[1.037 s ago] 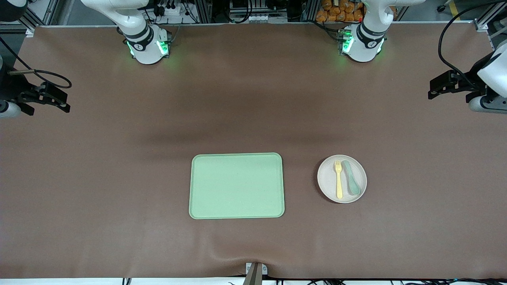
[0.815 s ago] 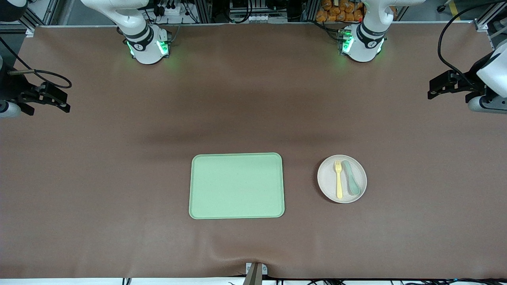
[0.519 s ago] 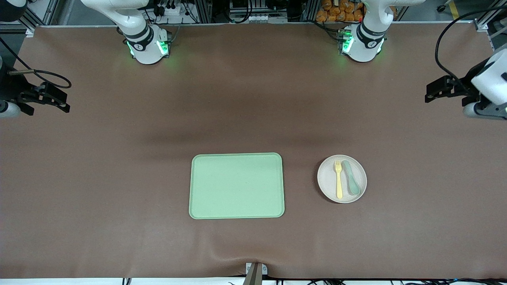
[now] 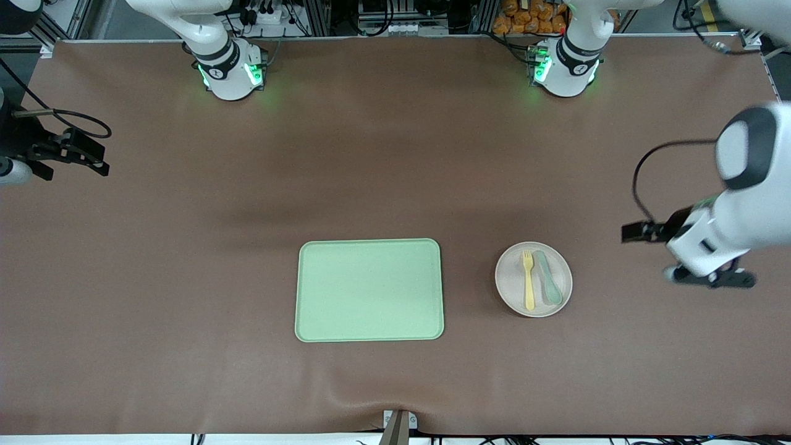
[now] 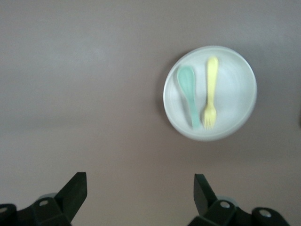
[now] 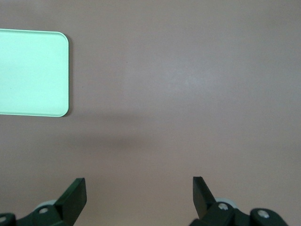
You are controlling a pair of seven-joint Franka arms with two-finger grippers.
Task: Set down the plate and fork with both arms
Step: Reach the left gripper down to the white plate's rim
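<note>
Left arm is swinging in from the table's edge toward the plate; a second ago its gripper was parked up by the left arm's end, and nothing else on the table has shifted. Left gripper is now hovering over bare brown mat beside the plate, toward the left arm's end of the table. Its fingers are spread wide and holding nothing.

Right gripper is waiting at the right arm's end, its fingers also wide apart and empty.

Plate is sitting on the mat, apart from the light green tray, toward the left arm's end. Fork and teal spoon are lying side by side in the plate, not visibly touching. Both long axes are running toward and away from the front camera, with the fork tines pointing away from it. Fork is on the tray side of the spoon.

Key relation: plate is lying between left gripper and tray, so the left arm is far nearer and looks like the one to grab.

Materials: plate is round, shallow, matte beige with a raised rim. Fork is pale yellow plastic with short tines. Tray is a flat rounded rectangle with a low lip. Thin, low-lying cutlery is probably going to be fiddly to pinch.
</note>
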